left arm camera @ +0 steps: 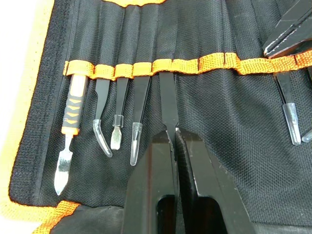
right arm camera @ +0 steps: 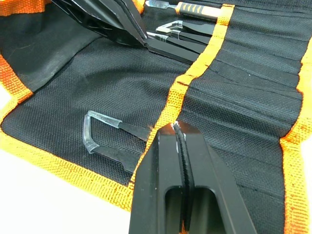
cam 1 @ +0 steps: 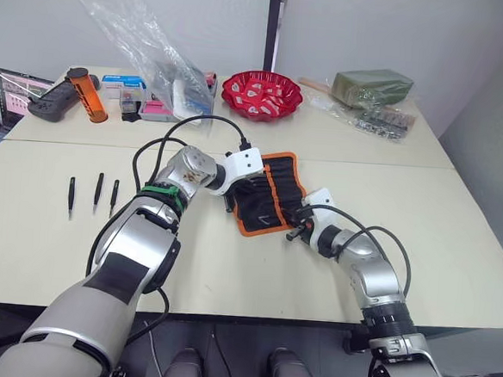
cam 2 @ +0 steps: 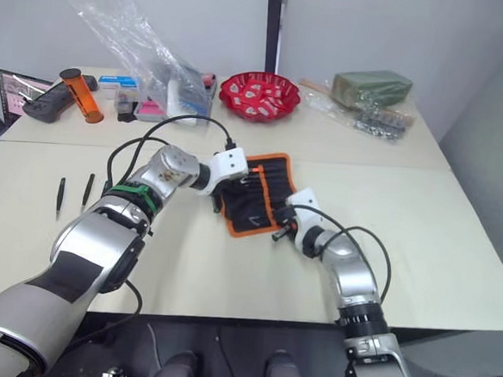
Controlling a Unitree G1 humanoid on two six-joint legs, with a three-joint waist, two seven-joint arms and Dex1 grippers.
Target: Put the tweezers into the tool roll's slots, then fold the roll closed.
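The tool roll lies open mid-table, with one tweezer half into a slot under the orange band, pinched between the closed fingers of the left gripper. The right gripper is shut on the orange strip at the roll's other end. Three loose tweezers lie side by side on the table, well to the roll's left.

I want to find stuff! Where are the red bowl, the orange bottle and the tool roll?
red bowl (cam 1: 261,94), left eye view, inside.
orange bottle (cam 1: 87,95), left eye view, side.
tool roll (left arm camera: 229,122), left wrist view, black fabric.
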